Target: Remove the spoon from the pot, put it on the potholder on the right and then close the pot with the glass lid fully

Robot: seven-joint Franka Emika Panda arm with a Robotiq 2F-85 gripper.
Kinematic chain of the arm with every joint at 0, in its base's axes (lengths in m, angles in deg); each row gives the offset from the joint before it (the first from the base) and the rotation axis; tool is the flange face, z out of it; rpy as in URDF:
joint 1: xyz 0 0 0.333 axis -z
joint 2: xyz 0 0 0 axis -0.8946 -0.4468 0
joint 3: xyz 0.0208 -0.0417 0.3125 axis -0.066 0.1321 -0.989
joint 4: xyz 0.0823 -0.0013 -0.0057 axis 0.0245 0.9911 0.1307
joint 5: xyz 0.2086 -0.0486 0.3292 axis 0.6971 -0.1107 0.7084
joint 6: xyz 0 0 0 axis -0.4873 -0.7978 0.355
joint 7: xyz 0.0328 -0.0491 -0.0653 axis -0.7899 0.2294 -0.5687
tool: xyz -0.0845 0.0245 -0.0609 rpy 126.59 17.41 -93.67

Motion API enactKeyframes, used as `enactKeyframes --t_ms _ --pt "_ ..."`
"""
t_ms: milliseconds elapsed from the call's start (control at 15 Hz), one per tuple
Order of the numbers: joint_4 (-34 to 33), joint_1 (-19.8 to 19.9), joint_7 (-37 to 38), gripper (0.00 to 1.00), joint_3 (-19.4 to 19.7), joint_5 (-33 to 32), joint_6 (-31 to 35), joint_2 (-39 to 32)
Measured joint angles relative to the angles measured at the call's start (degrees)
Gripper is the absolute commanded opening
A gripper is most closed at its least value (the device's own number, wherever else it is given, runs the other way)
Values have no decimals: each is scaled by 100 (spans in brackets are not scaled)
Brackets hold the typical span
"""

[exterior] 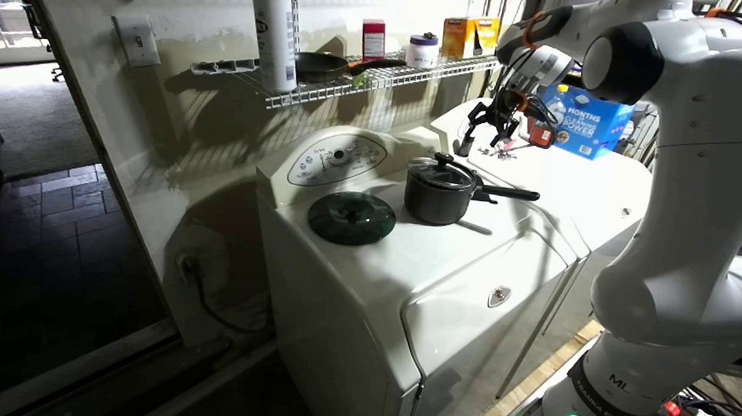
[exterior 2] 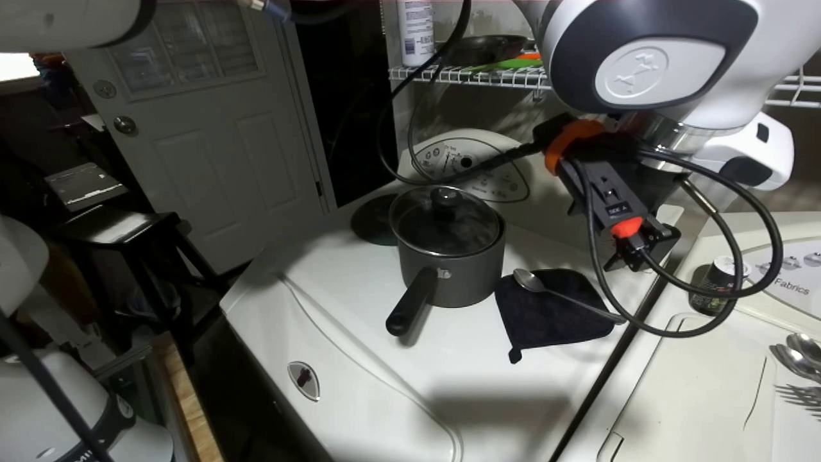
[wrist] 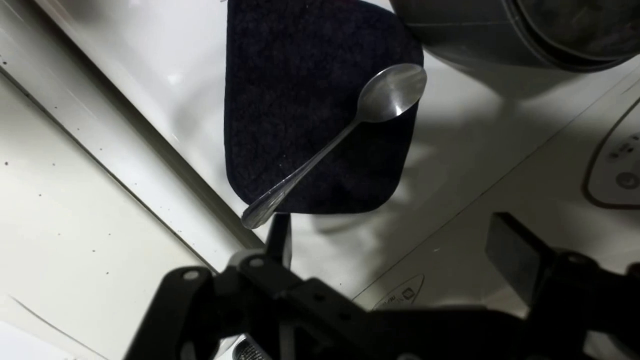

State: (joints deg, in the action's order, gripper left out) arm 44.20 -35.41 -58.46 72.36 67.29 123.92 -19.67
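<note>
The dark grey pot [exterior 2: 471, 276] stands on the white appliance top, and it also shows in an exterior view [exterior: 433, 199]. The glass lid [exterior 2: 420, 224] lies on the pot with its knob up. It looks slightly off-centre, with a strip of pot rim showing beside it. The spoon [wrist: 392, 95] lies diagonally on the dark potholder [wrist: 295, 85], its handle end past the edge; both also show in an exterior view, the spoon [exterior 2: 529, 280] and the potholder [exterior 2: 555, 324]. My gripper [wrist: 392, 220] is open and empty, above the surface near the potholder's far edge.
A dark green disc [exterior: 351, 223] lies beside the pot. The pot's long handle [exterior 2: 414, 301] points toward the front. A small jar [exterior 2: 712, 285] and loose cutlery [exterior 2: 798, 362] are on the neighbouring appliance. A wire shelf [exterior: 327, 91] with bottles and boxes runs along the wall.
</note>
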Motion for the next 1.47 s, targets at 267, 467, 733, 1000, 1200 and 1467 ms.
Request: enactKeyframes --t_ms 267,467,733,1000,1200,1467 --pt "84 -87 0 100 24 -375 3 301" --pt "352 -241 -1 100 50 -790 3 741" --pt "949 -531 -14 100 63 -1344 -3 1417" --pt "1754 -877 -141 100 52 -1715 -39 2063" --pt "2308 -1118 -408 100 28 -1759 -45 2423" --pt "2756 -1397 -771 100 -31 -1729 -52 2666"
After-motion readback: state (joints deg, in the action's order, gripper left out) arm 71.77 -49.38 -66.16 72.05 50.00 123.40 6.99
